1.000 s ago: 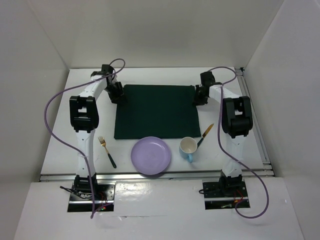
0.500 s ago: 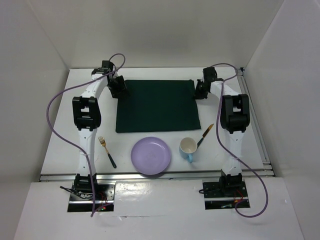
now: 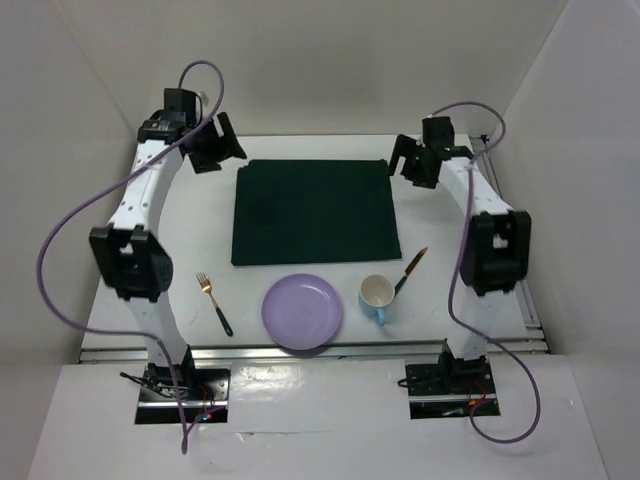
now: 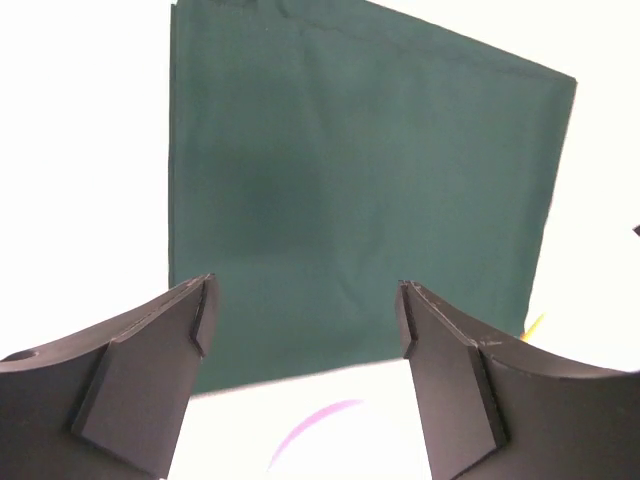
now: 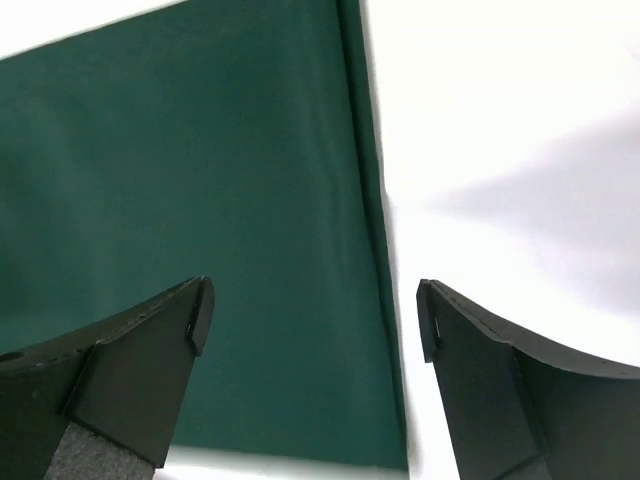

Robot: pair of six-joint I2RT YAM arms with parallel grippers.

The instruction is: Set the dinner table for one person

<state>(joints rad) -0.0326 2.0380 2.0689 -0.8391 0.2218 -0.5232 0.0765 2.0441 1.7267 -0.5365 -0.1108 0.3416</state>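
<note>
1. Evidently the setting is only begun: the dark green cloth mat (image 3: pixel 313 212) lies flat and square toward the far side of the dinner table (image 3: pixel 200 230), and nothing rests on it.
2. The purple plate (image 3: pixel 302 311) sits on bare tabletop just beside the mat's near edge, off the cloth.
3. The cup (image 3: pixel 377 295), white inside with a blue outer wall, stands upright near the plate's right side. A gold-bladed knife (image 3: pixel 410 267) with a dark handle lies slanted just beside it. Whether the two touch cannot be told.
4. The fork (image 3: pixel 214 303), gold-headed and dark-handled, lies on the table well to the left of the plate, with its tines pointing away from the arm bases.
5. The left gripper (image 3: pixel 212 150) hangs off the mat's far left corner and the right gripper (image 3: pixel 412 165) off its far right corner. Both wrist views show the fingers spread apart with nothing between them and the mat below.
6. As a judgement, the mat step looks finished. Four placements remain: the plate onto the cloth, the fork to its left, the knife to its right, and the cup near the knife.
7. No brand, label or writing can be read on the mat, the tableware or the arms.
</note>
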